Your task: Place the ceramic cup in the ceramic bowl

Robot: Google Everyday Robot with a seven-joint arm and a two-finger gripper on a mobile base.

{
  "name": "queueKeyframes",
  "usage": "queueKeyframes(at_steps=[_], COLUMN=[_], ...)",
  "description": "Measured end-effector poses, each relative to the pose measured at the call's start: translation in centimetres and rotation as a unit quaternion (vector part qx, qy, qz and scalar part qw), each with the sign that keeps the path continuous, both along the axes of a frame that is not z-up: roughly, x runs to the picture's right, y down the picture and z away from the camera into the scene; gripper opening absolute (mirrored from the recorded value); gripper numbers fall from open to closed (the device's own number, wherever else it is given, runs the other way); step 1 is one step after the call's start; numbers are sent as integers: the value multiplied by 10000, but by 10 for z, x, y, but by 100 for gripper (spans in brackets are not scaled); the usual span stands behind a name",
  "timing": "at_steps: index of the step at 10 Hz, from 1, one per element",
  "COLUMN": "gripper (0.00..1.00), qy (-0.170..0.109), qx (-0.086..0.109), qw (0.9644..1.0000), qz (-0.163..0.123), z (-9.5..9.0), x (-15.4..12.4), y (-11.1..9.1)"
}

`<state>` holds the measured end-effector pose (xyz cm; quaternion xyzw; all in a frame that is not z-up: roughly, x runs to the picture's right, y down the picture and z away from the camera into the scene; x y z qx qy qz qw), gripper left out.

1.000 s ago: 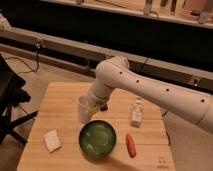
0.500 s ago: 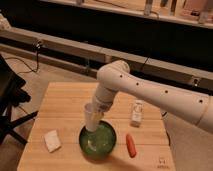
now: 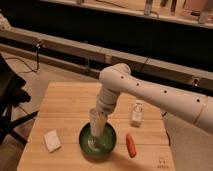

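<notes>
On the table (image 3: pixel 70 107), the bowl (image 3: pixel 97 142) sits near the front edge, about mid-width. The cup (image 3: pixel 96 122) is over the bowl, its lower part inside the rim. The gripper (image 3: pixel 102 114) is at the cup's top. A sponge (image 3: pixel 51 140) lies left of the bowl, a carrot (image 3: pixel 131 145) just right of it. A small bottle (image 3: pixel 136 114) stands farther back, behind the carrot.
</notes>
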<state>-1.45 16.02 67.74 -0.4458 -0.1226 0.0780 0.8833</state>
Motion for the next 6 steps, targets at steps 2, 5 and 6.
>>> queueKeyframes(at_steps=[2,5,6], gripper=[80,54,42], qy=[10,-180,-147], qx=[-52,65,47], qw=[10000,9998,9999], qz=[65,35,-4], z=[2,2,3], x=[1,-8,-5], y=[4,0,1])
